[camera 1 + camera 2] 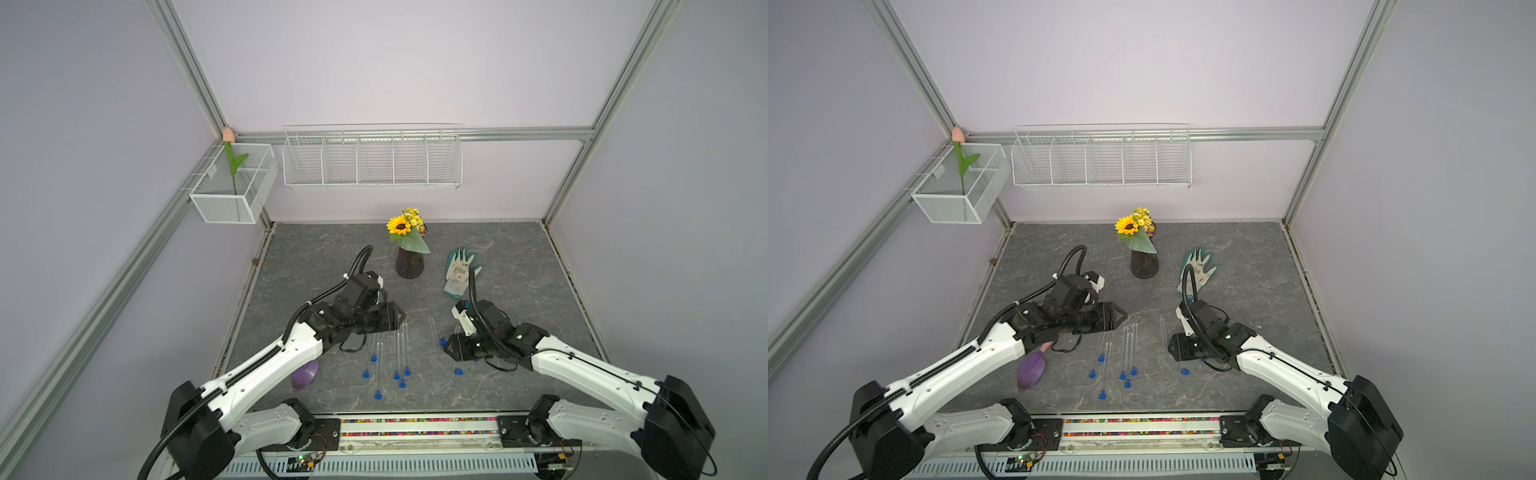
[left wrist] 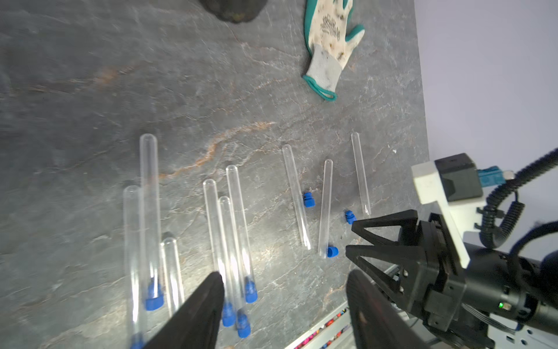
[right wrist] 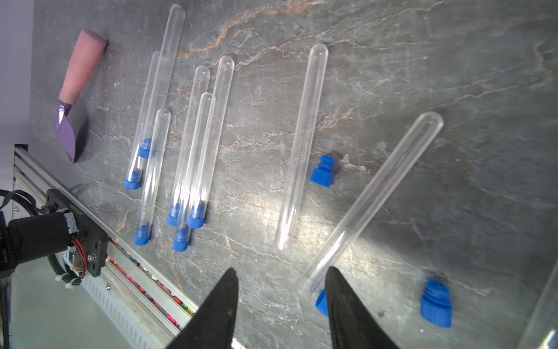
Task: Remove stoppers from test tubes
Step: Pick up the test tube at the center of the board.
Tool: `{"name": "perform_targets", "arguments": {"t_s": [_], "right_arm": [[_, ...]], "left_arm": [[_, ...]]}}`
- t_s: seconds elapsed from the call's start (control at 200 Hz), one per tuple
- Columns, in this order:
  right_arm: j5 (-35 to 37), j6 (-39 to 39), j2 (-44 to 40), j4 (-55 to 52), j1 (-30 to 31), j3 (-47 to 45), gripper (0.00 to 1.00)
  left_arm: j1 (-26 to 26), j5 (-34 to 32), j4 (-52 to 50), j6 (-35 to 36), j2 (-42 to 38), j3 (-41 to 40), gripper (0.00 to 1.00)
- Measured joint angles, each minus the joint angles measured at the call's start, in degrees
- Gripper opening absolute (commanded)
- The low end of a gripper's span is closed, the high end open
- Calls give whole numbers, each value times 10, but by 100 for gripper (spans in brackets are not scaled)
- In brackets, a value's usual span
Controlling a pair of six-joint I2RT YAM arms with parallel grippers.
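The stoppers (image 3: pixel 322 172) are bright blue, the test tubes (image 3: pixel 305 136) clear, the table (image 3: pixel 453 60) dark grey with thin white and orange lines, the glove (image 2: pixel 329 39) white with green edges and dark spots, the scoop (image 3: pixel 67 130) purple with a pink handle (image 3: pixel 83 66).

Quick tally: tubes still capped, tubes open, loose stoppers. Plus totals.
Capped test tubes: 6
Open test tubes: 3
Loose stoppers: 3
Total: 9 tubes, 9 stoppers
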Motion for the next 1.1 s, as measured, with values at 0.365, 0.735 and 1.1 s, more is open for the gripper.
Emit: {"name": "perform_targets", "arguments": {"t_s": [0.365, 0.735, 1.1], "right_arm": [[8, 1, 185, 21, 86, 125, 50], [31, -5, 315, 15, 138, 224, 49], [60, -7, 350, -7, 148, 241, 43]], "left_arm": [[142, -29, -22, 20, -238, -169, 89], [157, 2, -12, 39, -169, -172, 90], [157, 12, -4, 40, -180, -172, 91]]}}
